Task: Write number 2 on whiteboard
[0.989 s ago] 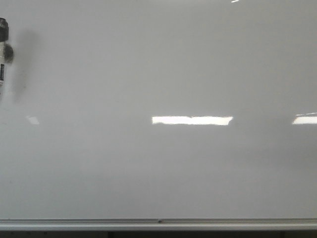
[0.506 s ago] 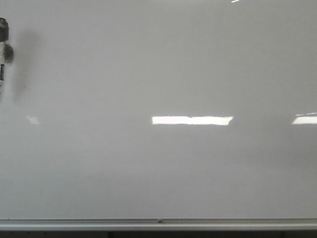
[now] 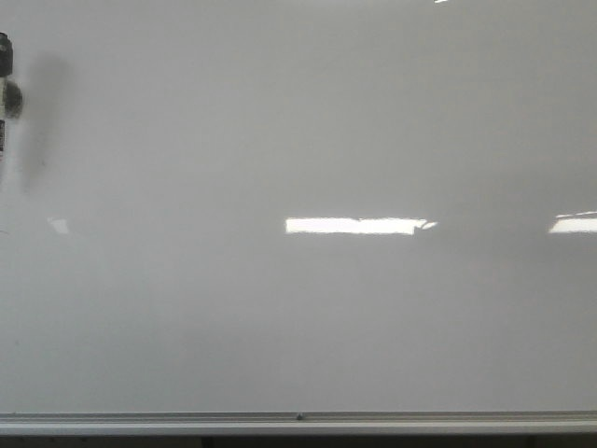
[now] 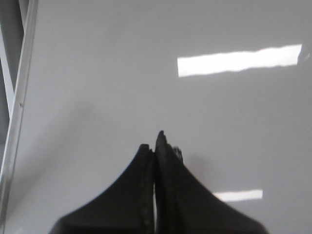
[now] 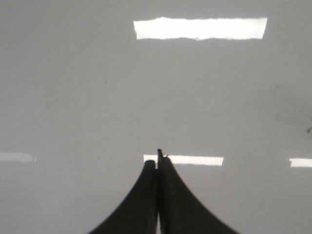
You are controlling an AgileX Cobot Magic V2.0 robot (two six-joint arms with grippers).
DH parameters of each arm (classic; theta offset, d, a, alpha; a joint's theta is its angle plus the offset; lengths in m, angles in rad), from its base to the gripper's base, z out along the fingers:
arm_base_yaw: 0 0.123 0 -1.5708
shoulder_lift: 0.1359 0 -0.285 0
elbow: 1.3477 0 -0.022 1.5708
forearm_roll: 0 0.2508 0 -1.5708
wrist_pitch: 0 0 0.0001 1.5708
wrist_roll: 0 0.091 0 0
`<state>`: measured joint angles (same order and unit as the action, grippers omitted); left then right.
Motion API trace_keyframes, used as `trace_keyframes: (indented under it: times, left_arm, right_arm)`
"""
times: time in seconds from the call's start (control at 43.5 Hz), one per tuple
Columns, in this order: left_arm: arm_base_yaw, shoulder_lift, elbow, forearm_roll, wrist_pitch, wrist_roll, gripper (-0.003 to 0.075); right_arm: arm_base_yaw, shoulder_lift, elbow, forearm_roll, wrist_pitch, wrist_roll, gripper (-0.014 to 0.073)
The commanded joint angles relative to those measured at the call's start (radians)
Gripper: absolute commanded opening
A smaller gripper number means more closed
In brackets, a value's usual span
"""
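Observation:
The whiteboard [image 3: 308,131] fills the front view, glossy white-grey. No number 2 shows on it in any view. My left gripper [image 4: 156,142] is shut, its black fingers pressed together and pointing at the bare board [image 4: 146,83]; I see nothing held between them. My right gripper [image 5: 157,162] is also shut with nothing visible in it, facing the bare board [image 5: 97,92]. Neither gripper can be identified in the front view.
A silver rail [image 3: 298,421] runs along the board's lower edge; it also shows in the left wrist view [image 4: 19,102]. A dark-and-white object [image 3: 6,89], cut off at the left edge, casts a shadow on the board. Ceiling-light reflections [image 3: 354,225] lie across it.
The dark-and-white object at the front view's left edge is still visible, in much the same place. The board surface is unchanged.

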<state>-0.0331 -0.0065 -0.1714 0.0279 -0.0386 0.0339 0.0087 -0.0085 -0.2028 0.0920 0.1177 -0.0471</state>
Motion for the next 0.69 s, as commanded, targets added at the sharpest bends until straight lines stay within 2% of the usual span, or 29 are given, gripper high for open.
trace_keyframes:
  times: [0.0, 0.322, 0.667]
  left_arm:
    - [0.003, 0.035, -0.137, -0.002, -0.023, -0.001, -0.002]
    - [0.003, 0.24, -0.484, -0.002, 0.286, -0.001, -0.002]
    - [0.003, 0.381, -0.512, -0.022, 0.423, -0.001, -0.002]
  right_arm:
    - [-0.003, 0.055, -0.124, -0.004, 0.001, -0.007, -0.0069]
    - [-0.003, 0.285, -0.399, -0.004, 0.256, -0.007, -0.0069]
    - [-0.003, 0.489, -0.429, -0.004, 0.297, -0.007, -0.0069]
